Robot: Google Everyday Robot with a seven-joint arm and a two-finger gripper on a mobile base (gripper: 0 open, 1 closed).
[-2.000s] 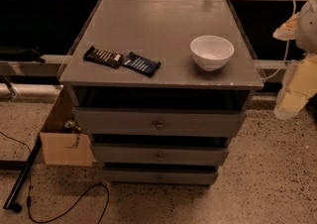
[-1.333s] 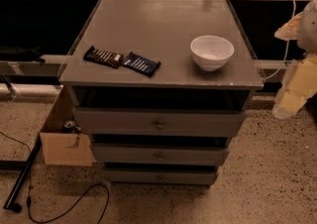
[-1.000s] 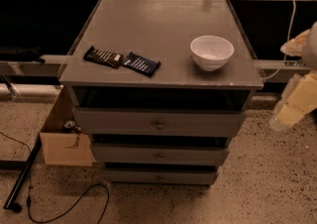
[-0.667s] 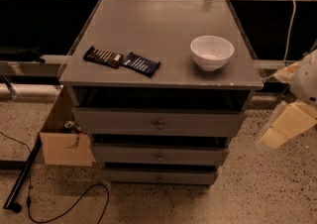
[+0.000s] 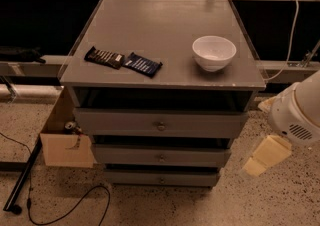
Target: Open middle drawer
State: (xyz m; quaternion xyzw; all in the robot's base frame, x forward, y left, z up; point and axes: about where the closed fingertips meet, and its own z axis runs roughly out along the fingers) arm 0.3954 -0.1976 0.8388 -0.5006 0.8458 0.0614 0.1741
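A: what changed in the last couple of secs?
B: only the arm [image 5: 297, 115]. The tool [image 5: 260, 160] was up at the right edge, about level with the bench [image 5: 160, 30] top. It has now dropped and come in. It hangs off the right side of the drawer stack, roughly level with the middle drawer [image 5: 125, 156], touching nothing.
A: drawer status?
B: no change. The middle drawer sits between the tall top drawer [image 5: 120, 122] and the slim bottom drawer [image 5: 130, 177]. Its front is in line with theirs, so I judge it shut. The knob [image 5: 161, 158] is dead centre on the front, untouched.
A: tool open or shut?
B: open. It reads as a pale block from this angle. It seems empty, but I wouldn't swear to it.
A: stuff on top?
B: the bowl [image 5: 214, 52] and the snack bars [image 5: 143, 64] are where they were (irrelevant to the pull anyway).
A: so where are we?
B: approach only. I'd call this the drop to drawer height, and the reach to the knob isn't done. The tool is well right of the knob, so it has to swing left across the front and come in square before any pull. The knob is small, so the risk I see is a glancing contact or a slip off it.
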